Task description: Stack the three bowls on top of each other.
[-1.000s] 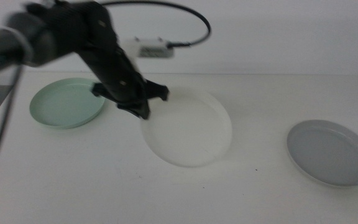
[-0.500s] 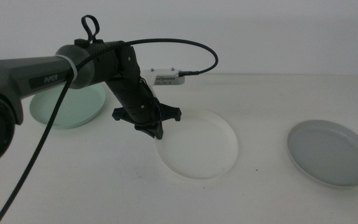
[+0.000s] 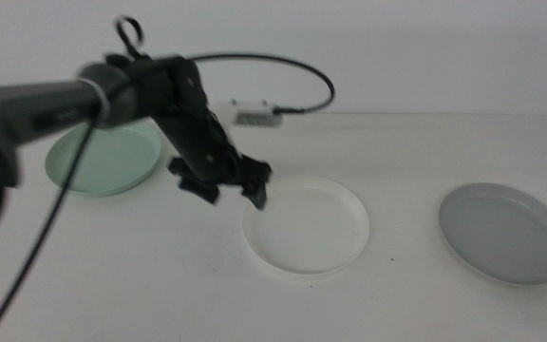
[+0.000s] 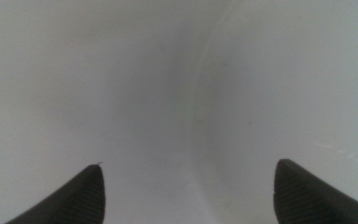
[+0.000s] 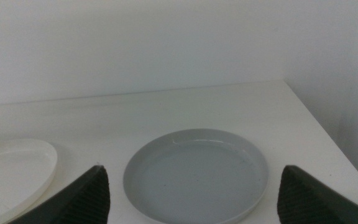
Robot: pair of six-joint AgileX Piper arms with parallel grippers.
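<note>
The white bowl (image 3: 307,225) lies flat on the table's middle. My left gripper (image 3: 228,188) hangs open just above the bowl's left rim, one jaw outside the rim and one over it; in the left wrist view the rim (image 4: 197,118) runs between the two spread jaws, gripper (image 4: 188,186). The mint green bowl (image 3: 103,158) lies at the far left, partly behind the left arm. The grey bowl (image 3: 504,232) lies at the right; it also shows in the right wrist view (image 5: 196,174). My right gripper (image 5: 191,198) is open and empty, waiting near the grey bowl, out of the middle view.
A small white box (image 3: 254,116) with a black cable is mounted on the left arm. The table's right edge (image 5: 328,149) runs close past the grey bowl. A white wall stands behind the table.
The left gripper let go of the white bowl, which now lies flat, a little further right. The jaws opened and the arm moved down.
</note>
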